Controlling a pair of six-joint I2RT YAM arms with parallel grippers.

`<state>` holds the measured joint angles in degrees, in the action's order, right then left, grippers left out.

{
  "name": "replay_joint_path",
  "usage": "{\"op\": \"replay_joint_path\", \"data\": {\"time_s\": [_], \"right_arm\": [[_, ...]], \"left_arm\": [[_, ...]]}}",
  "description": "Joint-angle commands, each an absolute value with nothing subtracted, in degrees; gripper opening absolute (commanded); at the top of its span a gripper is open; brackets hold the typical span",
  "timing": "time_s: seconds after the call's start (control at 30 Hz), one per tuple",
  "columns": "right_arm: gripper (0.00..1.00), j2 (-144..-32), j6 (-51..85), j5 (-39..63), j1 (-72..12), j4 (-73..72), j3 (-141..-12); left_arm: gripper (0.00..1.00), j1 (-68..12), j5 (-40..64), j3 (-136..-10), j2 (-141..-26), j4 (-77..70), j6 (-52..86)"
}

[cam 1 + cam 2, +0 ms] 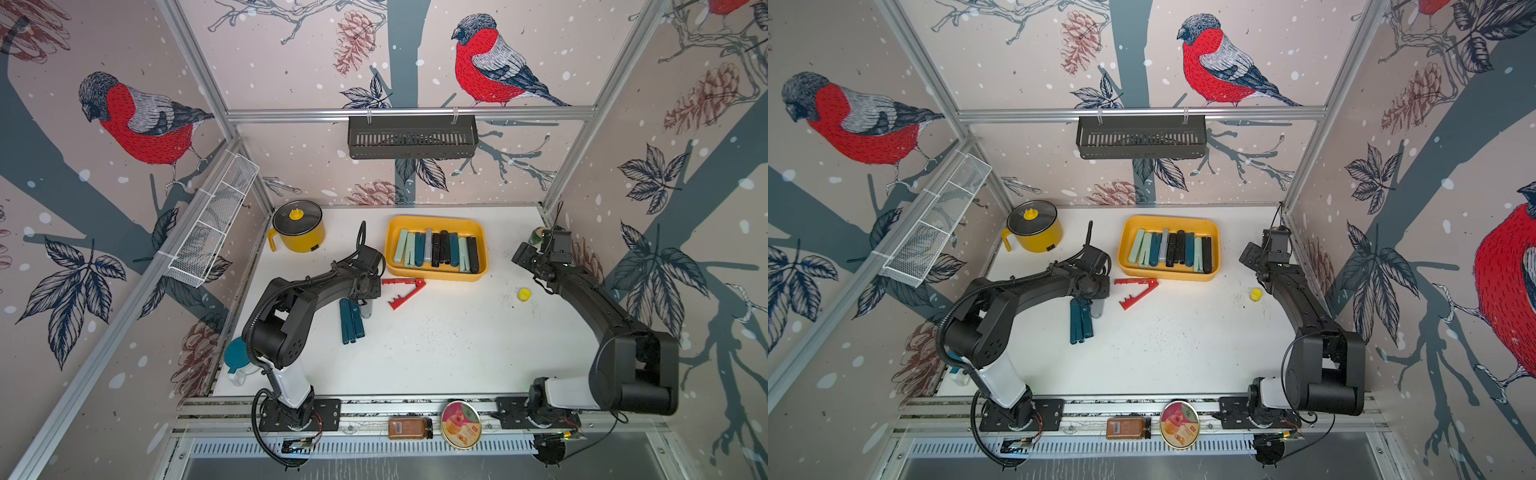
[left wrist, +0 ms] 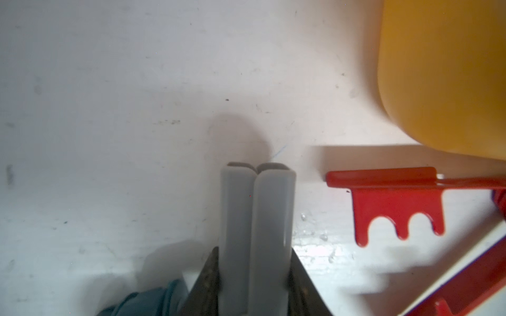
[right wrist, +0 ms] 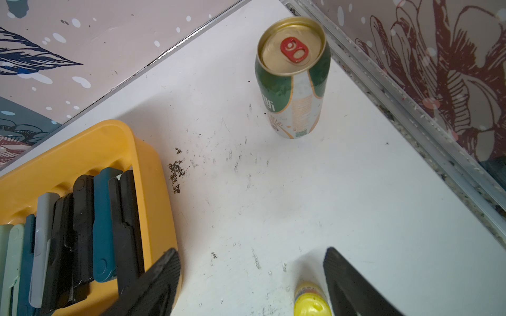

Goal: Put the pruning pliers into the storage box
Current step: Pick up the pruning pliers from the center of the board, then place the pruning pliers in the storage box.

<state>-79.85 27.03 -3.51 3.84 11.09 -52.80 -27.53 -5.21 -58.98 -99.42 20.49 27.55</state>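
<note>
**Left gripper** (image 2: 256,260): clamped on the grey pliers (image 2: 257,213), with one dark finger pressed to each long side. The folded tool juts out past the fingertips. Whether it is lifted or rests on the table (image 1: 436,353) cannot be told. In both top views the arm covers most of it.

**Teal pliers** (image 1: 351,320): folded and flat on the table, just beside the grey pliers on the left-wall side.

**Red pliers** (image 1: 403,291): spread in a toothed V and flat on the table, between the left gripper and the storage box (image 1: 436,220). One arm runs just beside the box's near wall; contact cannot be told.

**Storage box**: at the back middle of the table. It holds a row of folded pliers (image 1: 436,251) in mint, teal, grey and black, laid side by side. A bare strip of floor runs along its far wall.

**Right gripper** (image 3: 250,250): fingers wide apart with nothing between them, raised off the box's right end.

**Yellow cap** (image 3: 310,301): on the table near the right gripper.

**Can** (image 3: 293,76): upright in the back right corner.

**Pot** (image 1: 297,230): at the back left.

**Open room**: the front half of the table is bare from the teal pliers across to the right arm.
</note>
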Motion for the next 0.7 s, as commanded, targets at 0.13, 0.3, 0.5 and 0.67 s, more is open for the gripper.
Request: {"op": "replay_joint_path", "data": {"time_s": [0.13, 0.3, 0.5, 0.67], "right_arm": [[0.83, -79.46, 26.99, -3.46, 3.78, 11.34, -53.18], [0.83, -79.37, 27.19, -3.34, 3.69, 11.27, -53.20], [0.83, -79.15, 27.36, -3.17, 3.68, 11.12, -52.94], [0.83, -78.94, 27.57, -2.88, 3.51, 11.01, -52.82]], "left_arm": [[0.13, -26.98, -9.34, -60.65, -92.91, 22.88, 27.79], [0.12, -27.14, -7.89, -65.25, -89.58, 23.12, 25.70], [0.11, -30.01, -5.84, -76.46, -93.20, 22.58, 20.84], [0.11, -33.64, -1.80, -91.57, -104.59, 22.55, 18.34]]}}
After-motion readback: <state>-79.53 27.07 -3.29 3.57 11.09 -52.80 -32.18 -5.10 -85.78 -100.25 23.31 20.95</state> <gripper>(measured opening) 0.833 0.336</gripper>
